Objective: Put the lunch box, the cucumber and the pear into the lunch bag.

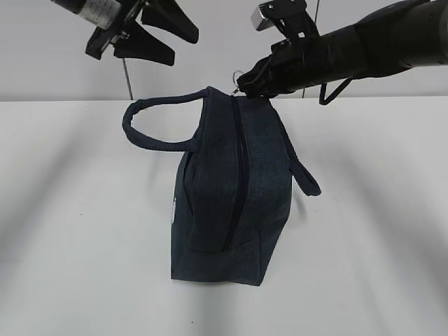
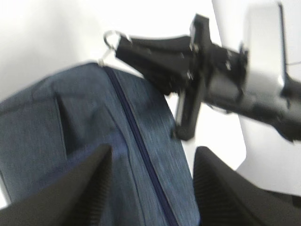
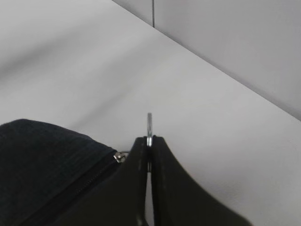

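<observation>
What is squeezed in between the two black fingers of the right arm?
The silver ring pull of the dark navy fabric lunch bag sits pinched in the right tool; the right wrist view shows it.

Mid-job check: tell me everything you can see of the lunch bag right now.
The lunch bag is dark navy woven-looking fabric, box-shaped, standing on the white table. Its top zipper looks closed along the visible length. One loop handle arcs left; the other hangs right. A white logo edge shows on the left side. The right gripper is shut on the ring pull at the far end.

White table (image 1: 70,245) before a pale grey wall (image 1: 210,63).
</observation>
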